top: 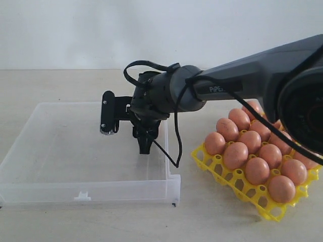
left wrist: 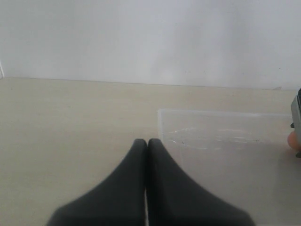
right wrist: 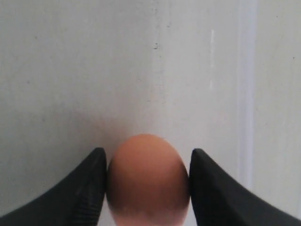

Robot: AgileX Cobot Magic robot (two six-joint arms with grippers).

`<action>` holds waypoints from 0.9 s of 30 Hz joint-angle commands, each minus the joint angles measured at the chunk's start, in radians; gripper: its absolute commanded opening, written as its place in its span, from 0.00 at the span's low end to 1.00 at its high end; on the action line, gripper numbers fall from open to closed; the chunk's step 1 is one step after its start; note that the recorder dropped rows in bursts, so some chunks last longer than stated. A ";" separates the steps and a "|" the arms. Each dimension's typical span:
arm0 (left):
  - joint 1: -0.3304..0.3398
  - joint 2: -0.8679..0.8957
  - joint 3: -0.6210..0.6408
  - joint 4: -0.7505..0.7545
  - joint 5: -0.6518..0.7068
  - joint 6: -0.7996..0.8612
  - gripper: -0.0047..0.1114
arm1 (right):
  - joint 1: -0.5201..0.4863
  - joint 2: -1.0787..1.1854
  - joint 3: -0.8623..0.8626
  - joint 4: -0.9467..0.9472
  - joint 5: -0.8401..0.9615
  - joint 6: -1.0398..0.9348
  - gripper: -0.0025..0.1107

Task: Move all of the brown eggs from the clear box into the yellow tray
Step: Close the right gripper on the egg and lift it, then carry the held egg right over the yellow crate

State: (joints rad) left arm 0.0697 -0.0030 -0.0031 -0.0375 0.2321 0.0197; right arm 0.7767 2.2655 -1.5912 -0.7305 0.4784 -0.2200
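My right gripper (top: pixel 146 145) reaches down into the clear box (top: pixel 75 191) near its right wall. In the right wrist view its two black fingers (right wrist: pixel 96 179) press on either side of one brown egg (right wrist: pixel 148 176), which rests on the box's floor (right wrist: pixel 70 70). That egg is hidden behind the gripper in the exterior view. Several brown eggs (top: pixel 235 155) sit in the cups of the yellow tray (top: pixel 203 157), to the right of the box. My left gripper (left wrist: pixel 147 142) is shut with nothing in it, well above the table beside a corner of the clear box (left wrist: pixel 225 141).
The right arm (top: pixel 242 80) stretches in from the right above the tray, with a black cable (top: pixel 176 146) hanging down to the box's right wall. The beige table (top: pixel 202 217) runs back to a white wall (top: pixel 101 30).
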 commanded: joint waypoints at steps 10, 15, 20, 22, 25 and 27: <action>0.001 0.003 0.003 0.002 0.000 0.001 0.00 | -0.010 -0.035 0.005 0.010 0.061 0.280 0.02; 0.001 0.003 0.003 0.002 0.000 0.001 0.00 | -0.010 -0.109 0.005 0.051 0.046 0.435 0.02; 0.001 0.003 0.003 0.002 0.000 0.001 0.00 | -0.010 -0.223 0.005 0.167 -0.019 0.568 0.02; 0.001 0.003 0.003 0.002 0.000 0.001 0.00 | -0.010 -0.262 0.005 0.189 -0.049 0.613 0.02; 0.001 0.003 0.003 0.002 0.000 0.001 0.00 | -0.010 -0.330 0.017 0.204 -0.096 0.719 0.02; 0.001 0.003 0.003 0.002 0.000 0.001 0.00 | -0.010 -0.361 0.047 0.190 -0.146 0.760 0.02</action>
State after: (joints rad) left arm 0.0697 -0.0030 -0.0031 -0.0375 0.2321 0.0197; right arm 0.7689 1.9527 -1.5764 -0.5343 0.3921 0.4686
